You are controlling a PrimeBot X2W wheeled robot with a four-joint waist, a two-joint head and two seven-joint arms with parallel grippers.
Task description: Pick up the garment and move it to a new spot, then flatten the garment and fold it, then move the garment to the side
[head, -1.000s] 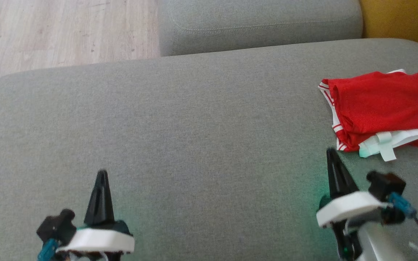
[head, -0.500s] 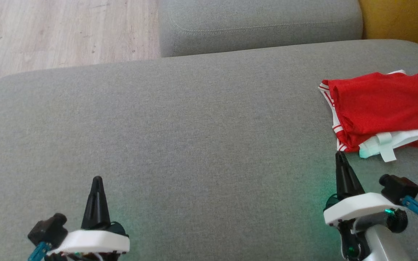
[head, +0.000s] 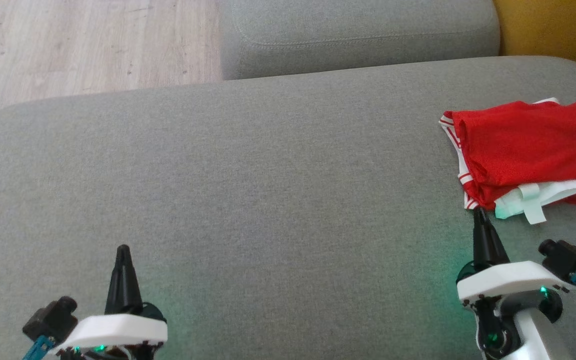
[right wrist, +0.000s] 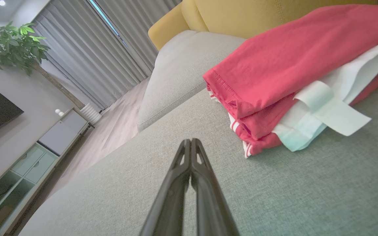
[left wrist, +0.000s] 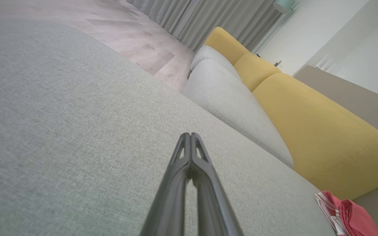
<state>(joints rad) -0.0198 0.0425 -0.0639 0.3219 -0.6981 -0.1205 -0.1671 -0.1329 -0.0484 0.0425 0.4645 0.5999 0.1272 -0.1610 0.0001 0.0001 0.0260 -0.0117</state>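
- Garment [head: 523, 150]: red, with white striped trim, lying folded in a loose stack on the grey seat cushion [head: 268, 175], at about 3 o'clock in the head view and close to the cushion's right edge.
- A white inner layer and a white tab [head: 533, 206] are seen sticking out of the garment's near edge, at its 6 o'clock.
- Right gripper [head: 479, 212]: at 5 o'clock in the head view, fingers pressed together with nothing between them. The tip is placed just beside the garment's near left corner, at the garment's 7 o'clock.
- In the right wrist view the right gripper [right wrist: 190, 141] is shown closed to a point, with the garment [right wrist: 290, 65] at 2 o'clock. A strip of bare cushion is seen between tip and cloth, so no contact is noted.
- Left gripper [head: 123, 249]: at 7 o'clock in the head view, closed and empty, well apart from the garment, over bare cushion.
- In the left wrist view the left gripper [left wrist: 190, 135] is seen with its fingers meeting at the tip, and the garment [left wrist: 353, 216] is caught at 4 o'clock.
- Surroundings: a second grey cushion [head: 358, 35] at 12 o'clock, a yellow backrest [head: 553, 25] at 1 o'clock and wooden floor [head: 83, 45] at 11 o'clock.
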